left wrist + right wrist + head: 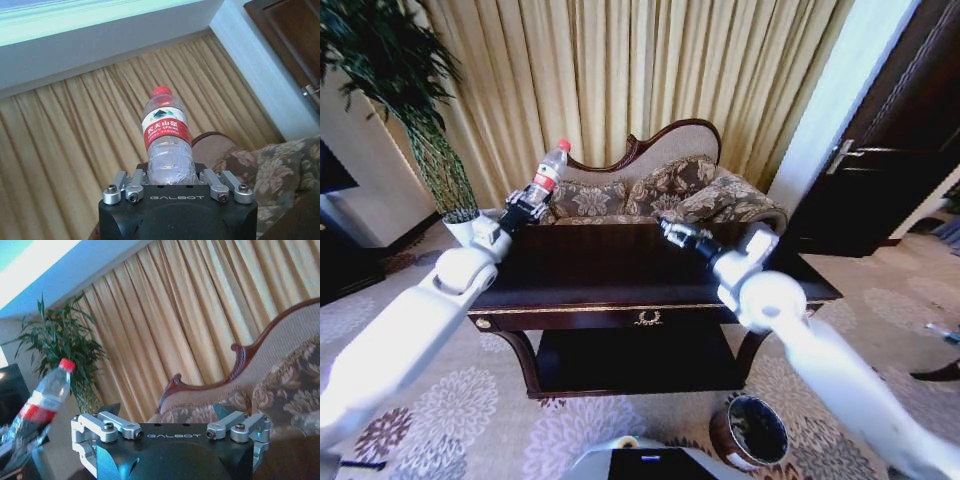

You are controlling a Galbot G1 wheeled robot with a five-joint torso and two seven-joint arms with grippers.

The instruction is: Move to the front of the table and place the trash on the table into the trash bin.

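Left claw (532, 203): clamped on the lower body of the bottle (549, 172), raised above the far left corner of the counter (620, 270); in the left wrist view the claw (171, 181) has its fingers tight on both sides of the bottle (167, 137).
Bottle: clear, red cap and red label, cap up, tilted slightly to the right, clear of the counter top.
Right claw (667, 229): raised over the far middle of the counter, holding nothing; in the right wrist view the claw (167, 412) has its fingers spread wide.
Counter: dark, glossy, gold trim along the near edge.
Bin (750, 432): on the carpet, near right, before the counter's right leg, open top.
Sofa (660, 190): just beyond the counter.
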